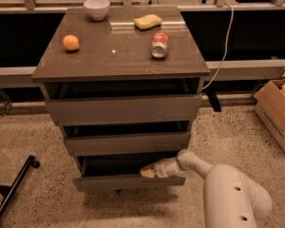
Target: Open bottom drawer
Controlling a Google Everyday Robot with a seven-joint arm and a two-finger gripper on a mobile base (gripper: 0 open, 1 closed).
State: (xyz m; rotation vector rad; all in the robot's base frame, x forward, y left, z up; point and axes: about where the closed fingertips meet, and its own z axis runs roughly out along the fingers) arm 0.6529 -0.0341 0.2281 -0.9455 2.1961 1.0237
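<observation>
The bottom drawer (118,183) sits at six o'clock of the cabinet, under the middle drawer (126,144). Its front stands well forward with a dark gap above it, so the pull looks well along. The claw (149,171) rests at the top edge of that front, toward its three o'clock end, with the arm reaching in from five o'clock. Whether the claw is spread or pressed together I cannot tell. The next move, as I judge it, calls for a straight draw toward six o'clock, with the claw kept on the edge so it does not slip off the plain front.

A black bar (12,194) lies on the floor at eight o'clock, well apart from the drawer's path. On the worktop (118,63) are an orange (71,42), a white bowl (96,7), a yellow sponge (147,21) and a tipped can (160,43). A jerk might set the orange or the can rolling. A cable (224,51) hangs at two o'clock and a cardboard box (273,110) stands at three o'clock, both apart from the drawer.
</observation>
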